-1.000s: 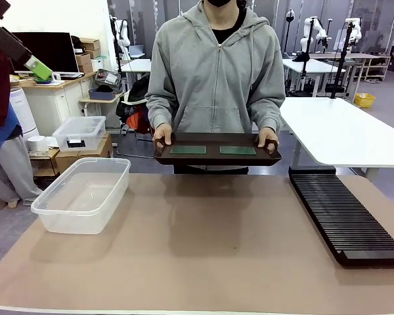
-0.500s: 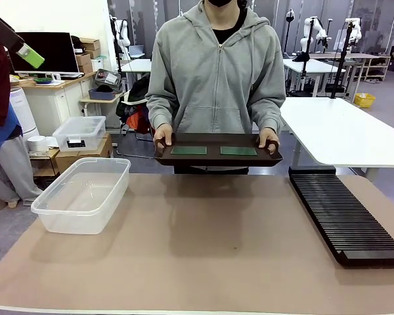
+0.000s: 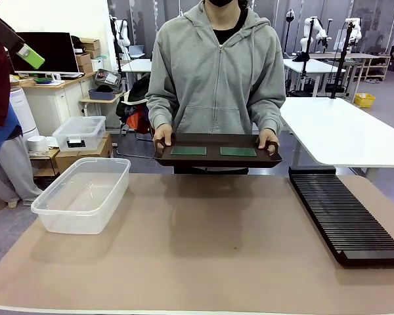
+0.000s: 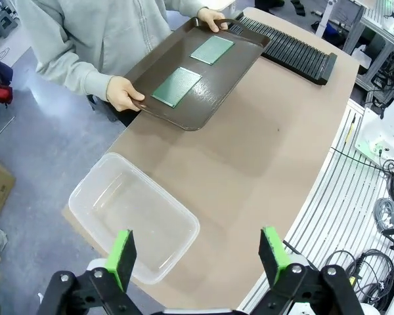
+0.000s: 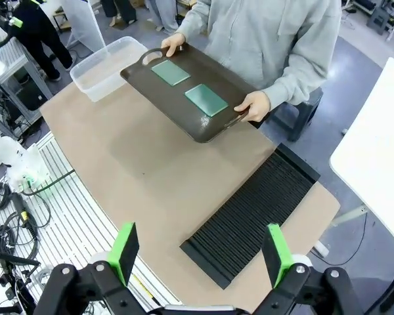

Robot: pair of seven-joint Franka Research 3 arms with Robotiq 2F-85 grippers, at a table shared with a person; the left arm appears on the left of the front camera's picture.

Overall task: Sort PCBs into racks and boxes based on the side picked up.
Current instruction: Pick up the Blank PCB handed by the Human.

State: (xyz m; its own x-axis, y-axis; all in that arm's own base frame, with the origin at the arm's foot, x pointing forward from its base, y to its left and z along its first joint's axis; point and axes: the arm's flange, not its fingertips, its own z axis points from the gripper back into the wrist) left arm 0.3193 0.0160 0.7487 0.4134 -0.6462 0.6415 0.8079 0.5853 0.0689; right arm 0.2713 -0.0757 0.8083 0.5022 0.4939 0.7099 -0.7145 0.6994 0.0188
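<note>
Front view: a person's hands (image 3: 162, 136) hold a dark brown tray (image 3: 217, 159) with 2 PCBs (image 3: 188, 150) lying flat on it, above the far edge of the table (image 3: 203, 243). The clear box (image 3: 85, 193) sits at the left and the black rack (image 3: 345, 213) at the right.

Left wrist view: the left gripper (image 4: 198, 256) is spread wide and grips nothing. The box lies just ahead of its jaws, and the PCBs are well beyond.

Right wrist view: the right gripper (image 5: 200, 252) is released too. The rack lies just ahead of its jaws, and the PCBs are farther on.
</note>
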